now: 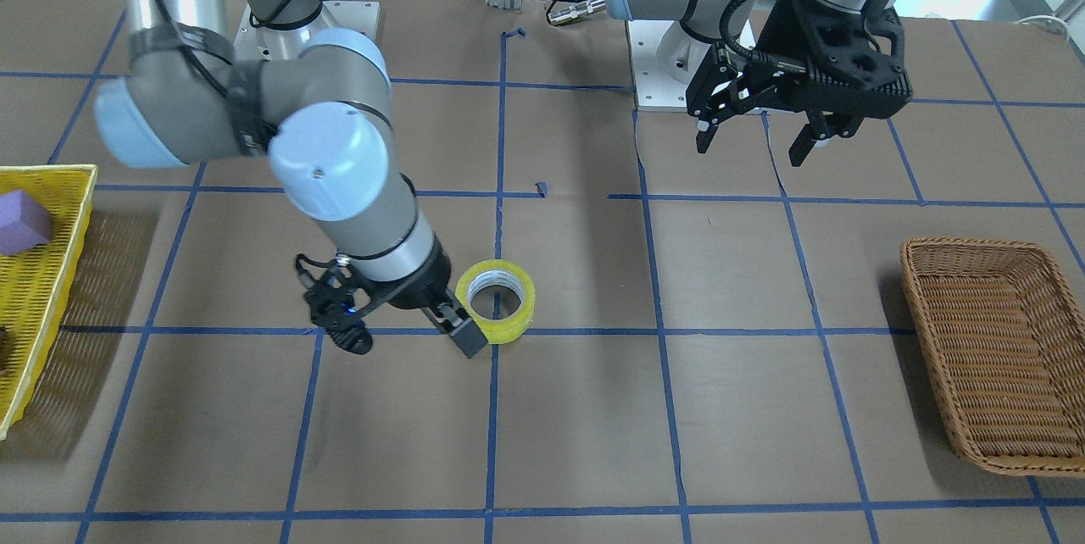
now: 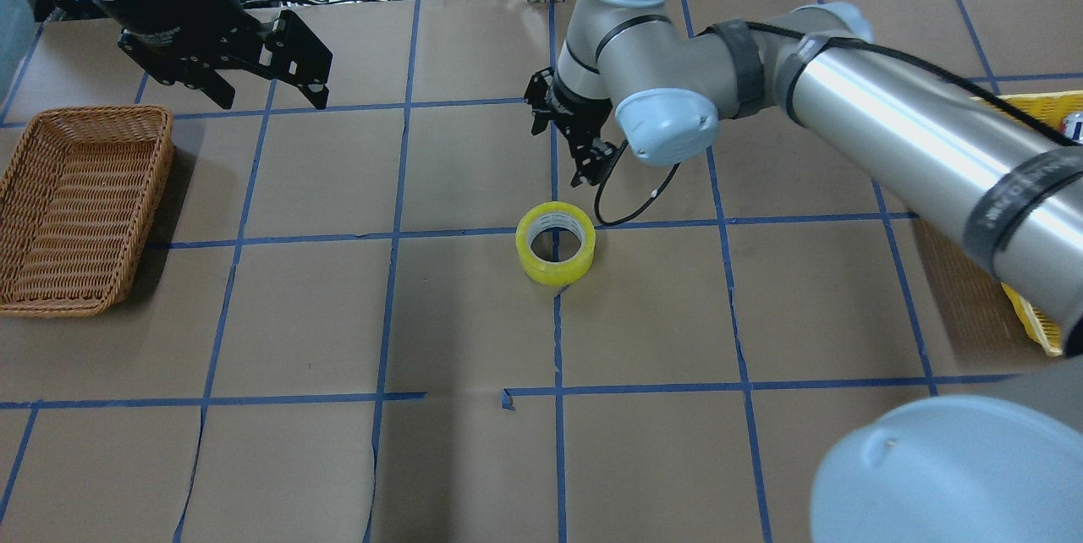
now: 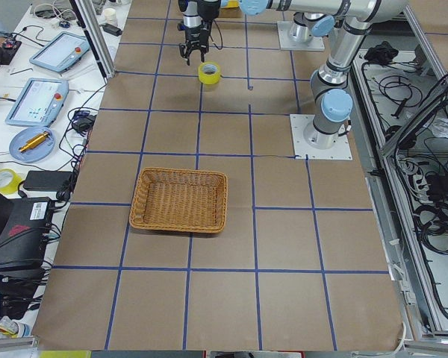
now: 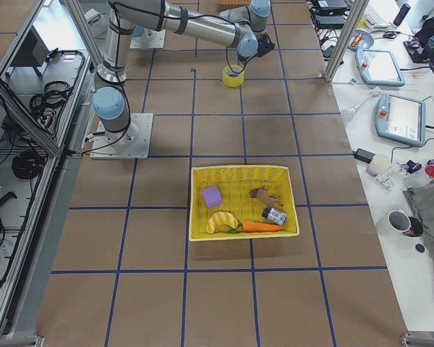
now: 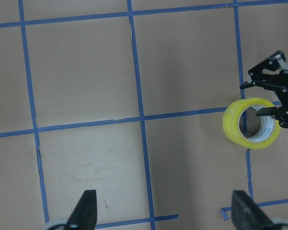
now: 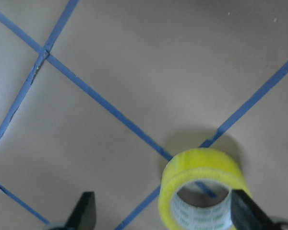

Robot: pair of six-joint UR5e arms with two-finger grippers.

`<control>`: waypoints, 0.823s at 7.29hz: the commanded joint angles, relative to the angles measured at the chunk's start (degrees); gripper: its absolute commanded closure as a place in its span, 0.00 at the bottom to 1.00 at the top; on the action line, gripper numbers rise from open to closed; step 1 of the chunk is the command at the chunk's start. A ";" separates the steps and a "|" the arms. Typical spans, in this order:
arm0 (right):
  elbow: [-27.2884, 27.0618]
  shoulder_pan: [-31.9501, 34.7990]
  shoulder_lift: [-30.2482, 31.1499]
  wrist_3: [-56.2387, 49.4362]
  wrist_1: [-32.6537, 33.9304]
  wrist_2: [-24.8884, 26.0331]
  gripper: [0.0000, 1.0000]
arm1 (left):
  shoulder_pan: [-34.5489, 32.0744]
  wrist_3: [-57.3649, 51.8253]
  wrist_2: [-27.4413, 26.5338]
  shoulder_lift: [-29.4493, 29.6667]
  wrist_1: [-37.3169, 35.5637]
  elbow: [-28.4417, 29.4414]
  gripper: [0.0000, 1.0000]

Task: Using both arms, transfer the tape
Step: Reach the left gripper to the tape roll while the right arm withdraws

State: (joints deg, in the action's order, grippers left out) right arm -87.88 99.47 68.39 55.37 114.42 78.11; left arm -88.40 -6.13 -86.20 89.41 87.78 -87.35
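Observation:
The yellow tape roll (image 1: 496,301) lies flat on the brown table near a blue grid crossing; it also shows in the overhead view (image 2: 556,242). My right gripper (image 1: 411,339) is open and raised above the table near the roll. In the right wrist view the tape (image 6: 201,191) sits between the open fingers, closer to the right-hand fingertip (image 6: 247,213). My left gripper (image 1: 754,141) is open and empty, held high near its base, far from the tape. The left wrist view shows the tape (image 5: 252,123) at its right edge.
A brown wicker basket (image 1: 1000,358) stands on the left arm's side, also in the overhead view (image 2: 76,205). A yellow tray (image 1: 42,273) holding a purple block (image 1: 21,222) stands on the right arm's side.

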 commanded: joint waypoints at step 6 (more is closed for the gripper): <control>0.16 -13.87 22.21 -42.89 -27.80 11.54 0.00 | -15.21 18.94 0.68 21.31 -17.78 -2.82 0.00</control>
State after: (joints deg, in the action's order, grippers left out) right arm -87.61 85.22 87.99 12.81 91.27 89.88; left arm -101.47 10.70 -85.42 107.12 73.13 -89.21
